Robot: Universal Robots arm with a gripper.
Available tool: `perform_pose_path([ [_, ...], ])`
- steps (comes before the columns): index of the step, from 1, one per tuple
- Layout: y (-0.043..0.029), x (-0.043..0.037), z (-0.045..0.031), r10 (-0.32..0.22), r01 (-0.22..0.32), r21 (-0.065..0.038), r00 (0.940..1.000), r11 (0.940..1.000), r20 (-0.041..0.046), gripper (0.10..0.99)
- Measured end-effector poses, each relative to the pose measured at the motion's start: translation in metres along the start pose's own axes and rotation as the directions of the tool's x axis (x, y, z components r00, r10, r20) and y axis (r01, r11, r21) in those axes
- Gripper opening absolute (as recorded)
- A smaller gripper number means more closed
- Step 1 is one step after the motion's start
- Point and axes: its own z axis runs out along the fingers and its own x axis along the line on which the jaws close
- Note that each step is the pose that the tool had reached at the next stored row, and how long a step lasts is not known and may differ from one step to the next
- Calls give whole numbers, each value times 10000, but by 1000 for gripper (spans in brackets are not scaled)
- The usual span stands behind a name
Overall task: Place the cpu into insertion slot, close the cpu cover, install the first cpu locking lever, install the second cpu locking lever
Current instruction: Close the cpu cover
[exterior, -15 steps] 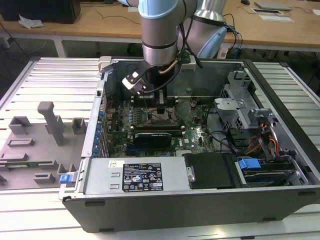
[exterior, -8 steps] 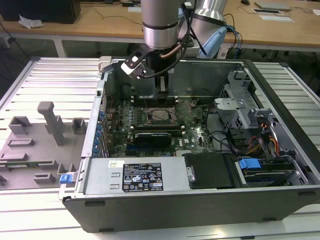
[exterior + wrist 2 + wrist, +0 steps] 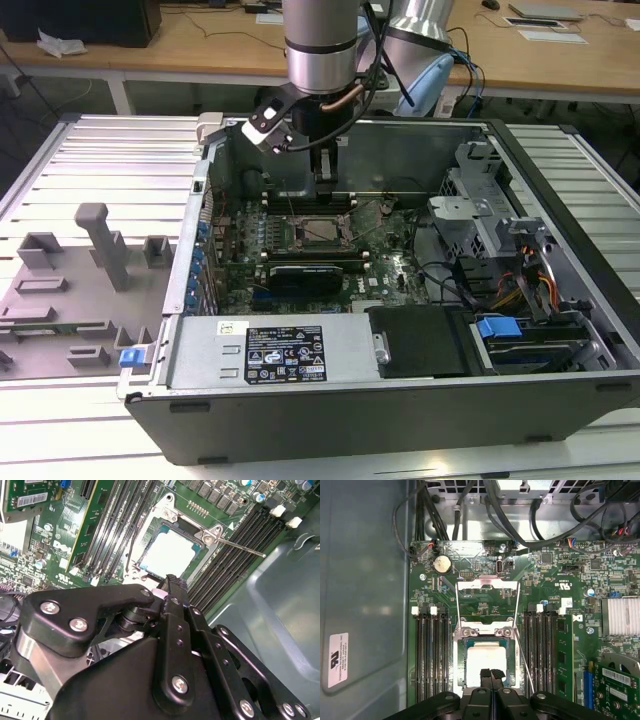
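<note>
Grey slatted table, open computer case — wooden desks behind, jaws clenched near the cpu.

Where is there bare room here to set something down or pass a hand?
Free: ribbed table bordered by the fixture tray and the case; bare case panel beside the memory slots. Crowded: gripper over the cpu; cables and drive bays at the exterior view's right.

open computer case on slatted table; grey fixtures beside it
</note>
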Motion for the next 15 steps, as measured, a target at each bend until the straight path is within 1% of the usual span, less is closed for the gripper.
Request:
perform_pose_path([
  [5,0,0,-5,0,0,0,10000,10000,0,106],
  [8,3,0,-29,0,0,-2,10000,10000,-2,106],
  [10,4,0,-32,-1,1,0,10000,10000,0,106],
  [15,48,0,-29,-1,1,0,10000,10000,1,106],
])
